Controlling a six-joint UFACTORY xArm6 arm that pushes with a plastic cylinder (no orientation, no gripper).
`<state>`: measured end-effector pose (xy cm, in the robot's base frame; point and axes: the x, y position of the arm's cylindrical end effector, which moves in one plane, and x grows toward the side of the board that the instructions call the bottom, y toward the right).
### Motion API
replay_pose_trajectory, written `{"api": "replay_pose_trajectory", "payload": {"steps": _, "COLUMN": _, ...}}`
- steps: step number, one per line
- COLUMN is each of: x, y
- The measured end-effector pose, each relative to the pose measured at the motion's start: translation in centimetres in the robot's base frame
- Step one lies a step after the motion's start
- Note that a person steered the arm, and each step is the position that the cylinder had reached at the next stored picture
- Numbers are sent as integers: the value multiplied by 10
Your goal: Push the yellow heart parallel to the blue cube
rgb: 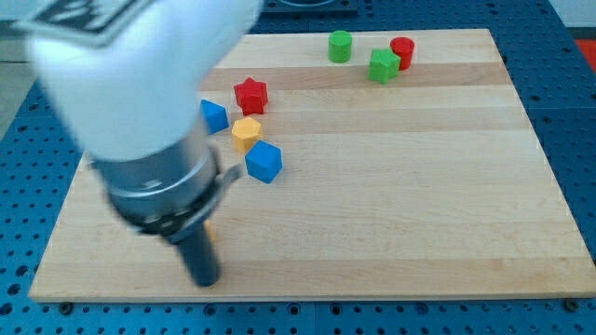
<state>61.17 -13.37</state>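
The blue cube (264,161) lies left of the board's middle, just below a yellow hexagon block (246,133). The yellow heart is almost wholly hidden behind my rod; only a thin orange-yellow sliver (213,234) shows at the rod's right edge. My tip (205,282) is near the board's bottom edge at the left, below and to the left of the blue cube, and just below where the heart's sliver shows. I cannot tell whether the rod touches the heart.
A red star (250,94) and a blue wedge-like block (213,115) lie above the yellow hexagon. A green cylinder (340,46), a green star (383,65) and a red cylinder (402,51) are at the top right. The arm's body covers the board's left side.
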Motion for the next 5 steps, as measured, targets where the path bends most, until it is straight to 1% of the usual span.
{"api": "replay_pose_trajectory", "payload": {"steps": 1, "x": -2, "y": -31}}
{"api": "replay_pose_trajectory", "payload": {"steps": 2, "x": -23, "y": -12}}
{"api": "replay_pose_trajectory", "payload": {"steps": 5, "x": -61, "y": 8}}
